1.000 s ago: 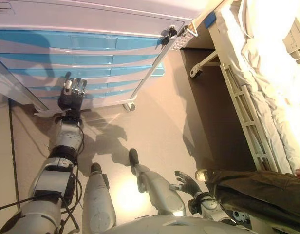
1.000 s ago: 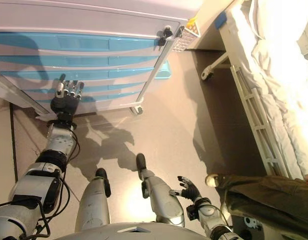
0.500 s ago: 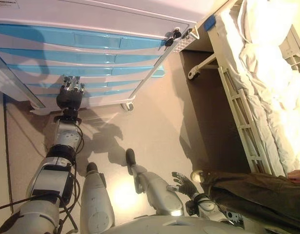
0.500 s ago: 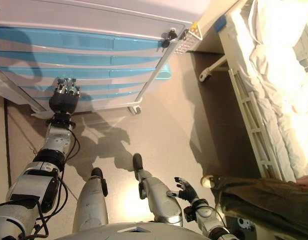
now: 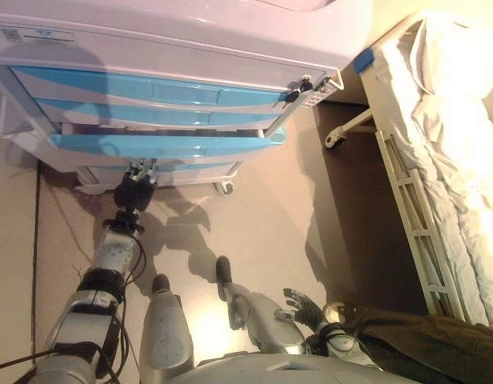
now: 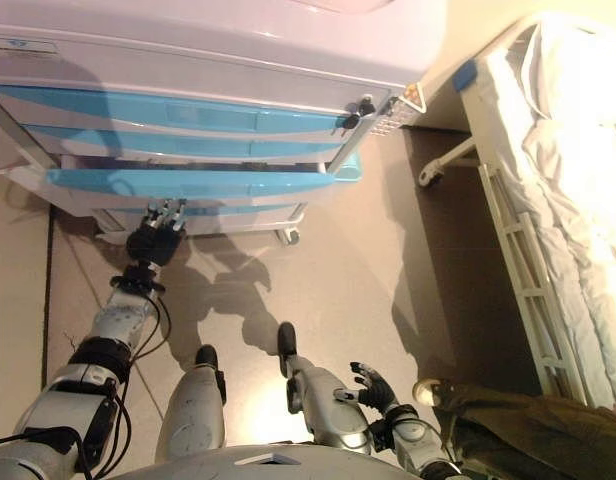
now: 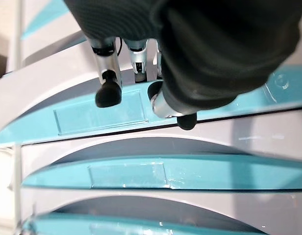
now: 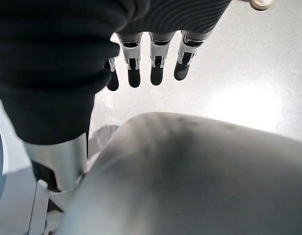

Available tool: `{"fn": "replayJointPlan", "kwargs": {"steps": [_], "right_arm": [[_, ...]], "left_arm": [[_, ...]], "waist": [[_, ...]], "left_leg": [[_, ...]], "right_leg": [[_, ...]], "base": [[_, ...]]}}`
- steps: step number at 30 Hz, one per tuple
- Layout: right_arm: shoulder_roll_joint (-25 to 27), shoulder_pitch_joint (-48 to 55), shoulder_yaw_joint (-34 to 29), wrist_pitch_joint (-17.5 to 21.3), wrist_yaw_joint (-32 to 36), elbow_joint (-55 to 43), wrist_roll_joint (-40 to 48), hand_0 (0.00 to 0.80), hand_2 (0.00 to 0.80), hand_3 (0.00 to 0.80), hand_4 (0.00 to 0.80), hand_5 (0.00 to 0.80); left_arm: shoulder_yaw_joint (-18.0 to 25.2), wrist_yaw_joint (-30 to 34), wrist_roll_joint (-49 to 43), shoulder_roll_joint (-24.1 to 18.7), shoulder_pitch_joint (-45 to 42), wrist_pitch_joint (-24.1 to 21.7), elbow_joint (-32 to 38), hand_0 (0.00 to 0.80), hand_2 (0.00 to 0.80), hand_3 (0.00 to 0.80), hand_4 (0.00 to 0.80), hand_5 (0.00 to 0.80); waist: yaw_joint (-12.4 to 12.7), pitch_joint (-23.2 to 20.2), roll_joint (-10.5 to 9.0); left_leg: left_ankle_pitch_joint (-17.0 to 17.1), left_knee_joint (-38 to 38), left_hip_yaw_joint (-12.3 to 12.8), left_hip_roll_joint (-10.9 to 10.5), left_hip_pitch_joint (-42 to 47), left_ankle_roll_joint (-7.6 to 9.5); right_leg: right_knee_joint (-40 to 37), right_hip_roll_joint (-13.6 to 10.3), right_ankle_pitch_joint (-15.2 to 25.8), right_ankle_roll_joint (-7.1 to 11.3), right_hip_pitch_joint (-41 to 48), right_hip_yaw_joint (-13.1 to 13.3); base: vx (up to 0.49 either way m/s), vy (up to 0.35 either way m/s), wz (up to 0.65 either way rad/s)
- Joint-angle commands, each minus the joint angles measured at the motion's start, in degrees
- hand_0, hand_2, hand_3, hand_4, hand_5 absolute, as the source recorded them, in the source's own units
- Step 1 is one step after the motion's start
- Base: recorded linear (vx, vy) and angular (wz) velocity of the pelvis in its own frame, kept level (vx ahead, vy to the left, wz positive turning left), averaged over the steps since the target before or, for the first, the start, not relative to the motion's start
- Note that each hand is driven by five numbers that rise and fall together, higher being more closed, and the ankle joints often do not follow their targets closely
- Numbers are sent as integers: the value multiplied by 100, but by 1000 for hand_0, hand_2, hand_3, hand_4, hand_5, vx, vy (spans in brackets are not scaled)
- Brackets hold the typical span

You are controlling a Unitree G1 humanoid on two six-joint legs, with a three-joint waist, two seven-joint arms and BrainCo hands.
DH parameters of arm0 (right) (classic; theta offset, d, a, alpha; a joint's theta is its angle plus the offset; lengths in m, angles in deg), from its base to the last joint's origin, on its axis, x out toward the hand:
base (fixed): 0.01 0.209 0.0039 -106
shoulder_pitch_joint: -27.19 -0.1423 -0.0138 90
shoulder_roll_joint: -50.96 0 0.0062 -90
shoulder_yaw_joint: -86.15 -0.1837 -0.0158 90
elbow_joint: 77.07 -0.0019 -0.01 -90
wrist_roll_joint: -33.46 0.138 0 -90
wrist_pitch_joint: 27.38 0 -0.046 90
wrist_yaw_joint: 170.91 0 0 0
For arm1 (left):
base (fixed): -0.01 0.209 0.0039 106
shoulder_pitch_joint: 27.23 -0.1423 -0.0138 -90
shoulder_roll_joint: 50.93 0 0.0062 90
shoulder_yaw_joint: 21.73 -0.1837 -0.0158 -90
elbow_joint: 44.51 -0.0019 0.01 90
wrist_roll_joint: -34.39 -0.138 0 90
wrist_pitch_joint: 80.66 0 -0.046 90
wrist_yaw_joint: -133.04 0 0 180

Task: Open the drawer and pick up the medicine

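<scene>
Your left hand (image 5: 134,190) was under the front of the blue drawer (image 5: 162,145), fingers hooked on its lower edge. That drawer stood pulled out from the cart (image 5: 182,48), past the other drawers. Your right hand (image 6: 373,388) hung beside your right thigh, fingers relaxed and empty. The medicine was not visible to me. A bed (image 5: 438,128) stood to the right.

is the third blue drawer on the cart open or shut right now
Partly open. The third blue drawer juts out past the drawers above it, showing a dark gap behind its front. The left hand sits just below its front edge.
</scene>
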Motion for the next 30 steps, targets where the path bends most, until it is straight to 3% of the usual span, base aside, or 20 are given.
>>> {"fn": "replayJointPlan", "kwargs": {"steps": [1, 7, 12, 18, 23, 26, 30], "right_arm": [[11, 492, 200, -159, -3, -106, -314, 0, 0, 0, 0, 0], [265, 288, -104, -297, -30, -171, -393, 0, 0, 0, 0, 0], [556, 181, -346, -406, 126, -126, -697, 0, 0, 0, 0, 0], [671, 111, -488, -344, 155, 17, -997, 0, 0, 0, 0, 0], [695, 116, -646, -259, 108, 122, -1185, 0, 0, 0, 0, 0], [744, 174, -809, -168, 80, 209, -1346, 0, 0, 0, 0, 0], [820, 193, -931, -125, 81, 295, -1460, 0, 0, 0, 0, 0]], "left_arm": [[-93, 2191, -22, 366, 93, 522, 2076, 800, 800, 800, 800, 800], [-62, 3266, -74, 524, -1120, 1244, 1355, 800, 800, 800, 800, 800], [-208, 4168, -1148, 756, -1830, 1487, 259, 800, 800, 800, 800, 800], [-372, 4527, -2355, 1051, -2129, 1713, -599, 800, 800, 800, 800, 800], [-446, 4230, -3504, 1206, -2345, 2052, -1128, 800, 800, 800, 800, 800], [-313, 3726, -4014, 1265, -2537, 2441, -1562, 800, 800, 800, 800, 800], [-76, 2944, -3890, 1220, -2663, 2137, -1938, 800, 800, 800, 800, 800]], "waist": [[199, -613, 431], [416, -515, 703], [441, -548, 945], [378, -667, 1115], [336, -721, 1239], [296, -744, 1347], [263, -766, 1428]], "left_leg": [[289, -395, -497, -355, -124, 246], [499, -710, -629, -381, 53, 147], [697, -1022, -662, -345, 294, 56], [772, -1198, -607, -330, 491, -35], [764, -1203, -548, -342, 569, -72], [754, -1172, -508, -370, 606, -102], [738, -1162, -484, -401, 660, -129]], "right_leg": [[110, 192, 7, -26, 291, -7], [127, 128, -83, -86, 381, -209], [167, 32, -190, -117, 480, -442], [160, -93, -290, -135, 567, -655], [172, -192, -359, -129, 625, -778], [192, -264, -420, -124, 659, -848], [181, -309, -478, -126, 717, -880]], "base": [[-14, 50, 16], [-56, 75, 18], [-18, 111, 9], [14, 113, 9], [17, 90, 3], [11, 113, 1], [11, 81, 2]]}}
